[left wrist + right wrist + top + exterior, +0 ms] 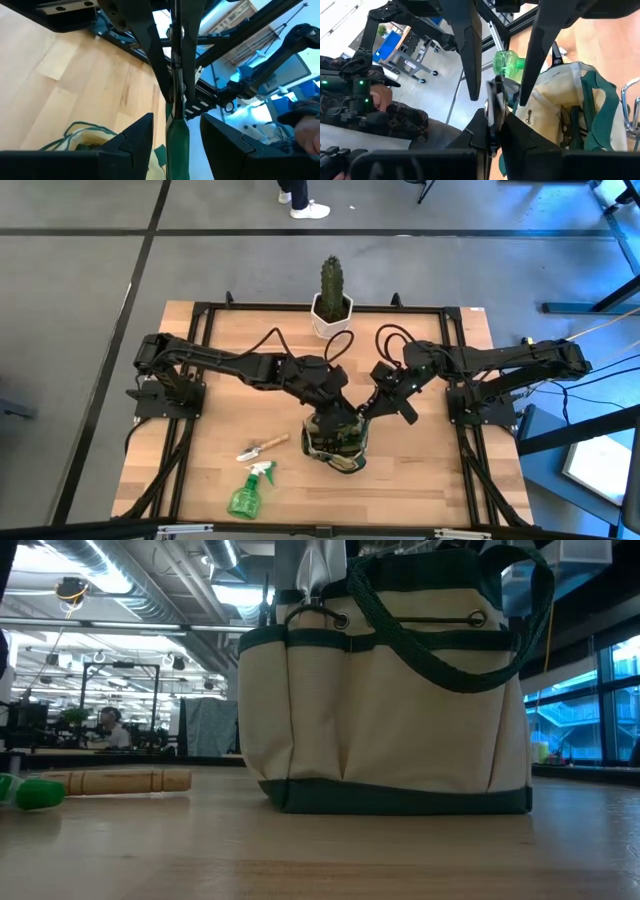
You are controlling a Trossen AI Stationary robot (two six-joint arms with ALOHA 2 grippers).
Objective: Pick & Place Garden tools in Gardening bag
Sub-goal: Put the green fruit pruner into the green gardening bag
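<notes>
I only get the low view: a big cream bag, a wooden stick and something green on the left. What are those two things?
Observer: From above, the stick is the handle of a trowel and the green bit is a spray bottle. Both lie on the table beside the gardening bag.
Operator: Where are the robot's arms?
Observer: The left pincer, open, and the right pincer, shut, meet just above the bag's opening.
Operator: Anything behind the bag?
Observer: A cactus in a white pot stands at the table's far edge.
</notes>
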